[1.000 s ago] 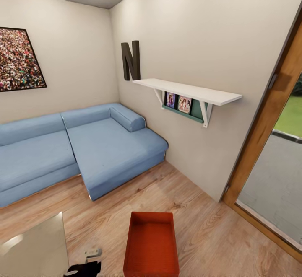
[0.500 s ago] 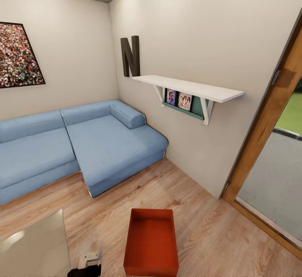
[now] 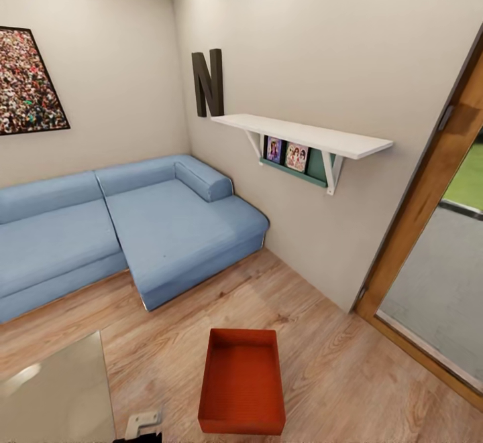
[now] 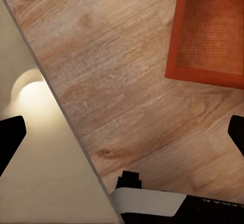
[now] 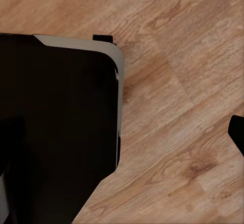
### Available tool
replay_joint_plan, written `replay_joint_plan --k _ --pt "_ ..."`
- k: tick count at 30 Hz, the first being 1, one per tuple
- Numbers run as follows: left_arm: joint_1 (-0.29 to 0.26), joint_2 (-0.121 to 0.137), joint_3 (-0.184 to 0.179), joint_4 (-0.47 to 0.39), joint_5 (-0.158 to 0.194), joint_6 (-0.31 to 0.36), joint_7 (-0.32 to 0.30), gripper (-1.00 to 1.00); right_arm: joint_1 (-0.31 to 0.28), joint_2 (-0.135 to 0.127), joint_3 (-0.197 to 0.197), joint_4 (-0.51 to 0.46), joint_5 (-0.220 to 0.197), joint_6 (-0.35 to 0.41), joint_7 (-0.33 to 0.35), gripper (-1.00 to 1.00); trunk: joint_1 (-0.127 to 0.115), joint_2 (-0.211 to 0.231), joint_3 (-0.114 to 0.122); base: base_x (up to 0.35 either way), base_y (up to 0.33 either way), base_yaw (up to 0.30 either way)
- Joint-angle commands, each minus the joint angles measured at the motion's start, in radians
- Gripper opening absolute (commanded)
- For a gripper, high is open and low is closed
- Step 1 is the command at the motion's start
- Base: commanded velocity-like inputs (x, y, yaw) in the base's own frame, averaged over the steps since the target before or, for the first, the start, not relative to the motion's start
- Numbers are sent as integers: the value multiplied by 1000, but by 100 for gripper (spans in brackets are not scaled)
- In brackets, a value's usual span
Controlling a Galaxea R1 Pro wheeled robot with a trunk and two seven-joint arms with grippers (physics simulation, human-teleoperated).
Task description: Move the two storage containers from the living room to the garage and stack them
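One storage container (image 3: 241, 379), an orange-red lidless bin, lies on the light wood plank floor of the living room, just in front of me. Its corner and ribbed bottom (image 4: 213, 28) also appear in the left wrist view. My left gripper (image 4: 122, 137) hangs above the floor beside the bin, open, its two dark fingertips (image 4: 10, 137) far apart with nothing between them. My right gripper (image 5: 122, 137) looks down at the floor; one fingertip (image 5: 237, 132) sits at the frame's edge, spread wide, and the other blends into my dark base (image 5: 56, 132).
A glass-topped table (image 3: 54, 396) stands close at the lower left. A blue corner sofa (image 3: 134, 228) fills the far left, and a white wall shelf (image 3: 302, 136) hangs on the right wall. A wood-framed glass door (image 3: 429, 242) stands at the right.
The whole head view has shifted a little, so the camera moved. The container lies in the same spot on the floor.
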Motion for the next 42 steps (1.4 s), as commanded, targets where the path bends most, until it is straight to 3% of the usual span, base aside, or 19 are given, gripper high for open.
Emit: replay_joint_plan --k 1,33,42 --pt "0 0 -4 -1 10 6 5 100 -1 0 8 3 -3 -5 -3 100 1 -2 -4 0 0 0" --pt "0 -4 -4 -24 11 5 5 100 -1 0 8 3 -4 -5 -3 100 1 -2 -54 0 0 0" --pt "0 -16 -4 -26 11 7 7 100 -1 0 7 3 -4 -5 -3 100 1 -2 -69 0 0 0"
